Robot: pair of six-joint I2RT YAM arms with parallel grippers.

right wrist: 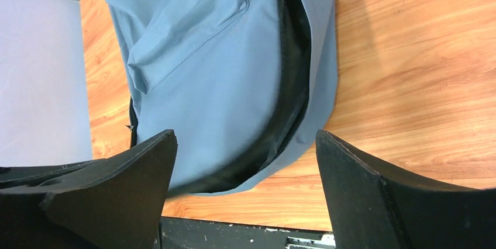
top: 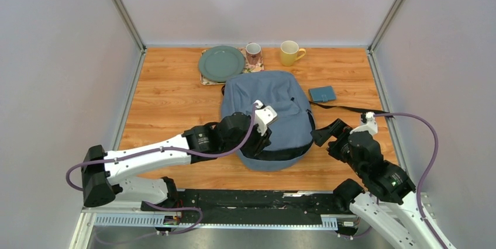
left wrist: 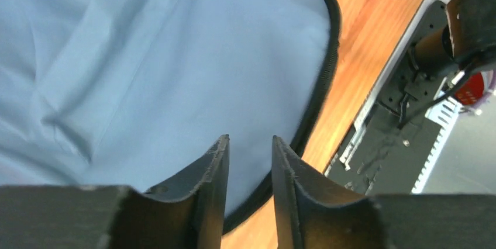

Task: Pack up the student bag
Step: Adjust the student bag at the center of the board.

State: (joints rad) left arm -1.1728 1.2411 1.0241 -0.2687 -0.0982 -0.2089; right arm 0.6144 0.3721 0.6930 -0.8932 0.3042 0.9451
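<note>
Wooden surface (top: 169, 85), student bag (top: 275, 97) lying centre, long axis running away from me. My left pincer (left wrist: 250, 144) hangs over its near-left edge, jaws narrowly parted, holding nothing; my right pincer (right wrist: 247, 138) gapes wide and empty just off the bag's right side, facing the zip (right wrist: 289, 85).

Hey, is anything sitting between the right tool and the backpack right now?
Nothing visible does. The right tool, jaws wide open, faces the student bag's right side, with only bare table between them. The teal case lies farther back, out of that path.
</note>
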